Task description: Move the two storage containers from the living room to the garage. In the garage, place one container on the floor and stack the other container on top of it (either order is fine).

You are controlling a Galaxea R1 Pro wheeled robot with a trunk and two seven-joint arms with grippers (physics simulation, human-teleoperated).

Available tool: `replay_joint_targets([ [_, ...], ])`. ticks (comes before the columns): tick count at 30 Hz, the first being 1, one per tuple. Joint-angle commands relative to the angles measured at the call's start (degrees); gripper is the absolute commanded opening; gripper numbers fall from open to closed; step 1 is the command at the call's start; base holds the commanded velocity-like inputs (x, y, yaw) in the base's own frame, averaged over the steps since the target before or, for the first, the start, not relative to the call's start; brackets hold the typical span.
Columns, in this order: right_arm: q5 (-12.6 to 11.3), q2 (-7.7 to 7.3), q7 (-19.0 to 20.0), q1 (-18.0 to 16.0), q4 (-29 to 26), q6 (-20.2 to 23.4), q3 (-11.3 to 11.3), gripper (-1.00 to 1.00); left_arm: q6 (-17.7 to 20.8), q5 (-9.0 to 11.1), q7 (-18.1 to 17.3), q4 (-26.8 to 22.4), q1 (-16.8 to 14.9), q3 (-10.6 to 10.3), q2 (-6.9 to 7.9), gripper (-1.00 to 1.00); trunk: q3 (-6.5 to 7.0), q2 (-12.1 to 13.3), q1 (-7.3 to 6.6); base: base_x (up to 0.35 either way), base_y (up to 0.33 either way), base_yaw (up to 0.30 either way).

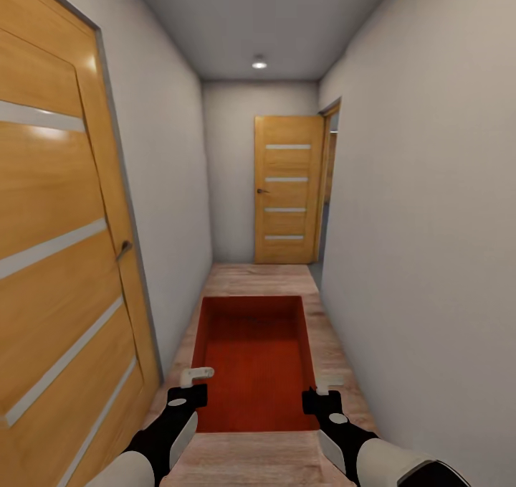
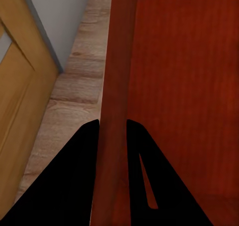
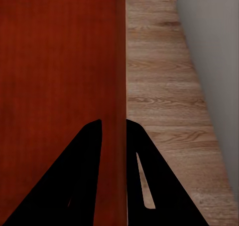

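Storage container point(image 1: 254, 361) gripped both sides — narrow wood-floored corridor point(image 1: 261, 275).

Narrow corridor: grey walls point(image 1: 430, 257) close on both sides, a door point(image 1: 50, 257) at frame left, the container point(image 1: 254, 358) spanning most of the floor point(image 1: 258, 279); centre open to the far door point(image 1: 287, 189).

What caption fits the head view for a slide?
Both grippers, left and right, hold one storage container by its side walls in a corridor.

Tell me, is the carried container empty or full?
Empty: the storage container shows only its bare orange-red bottom in the head view.
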Motion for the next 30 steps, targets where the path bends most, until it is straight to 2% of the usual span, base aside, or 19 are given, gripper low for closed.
replay_joint_targets([
  [1,0.7,0.03,0.0,0.0,-0.1,0.1,-2.1,-1.00,0.4,0.5,0.8,-0.2,-0.1,0.7,2.74,-1.00,-0.10,-0.1,0.05,0.322,0.000,0.000],
  [30,0.7,0.03,0.0,0.0,-0.1,0.1,-2.0,-1.00,0.4,0.5,0.8,-0.2,-0.1,0.7,2.76,-1.00,-0.10,-0.1,0.05,0.322,0.000,0.000],
])
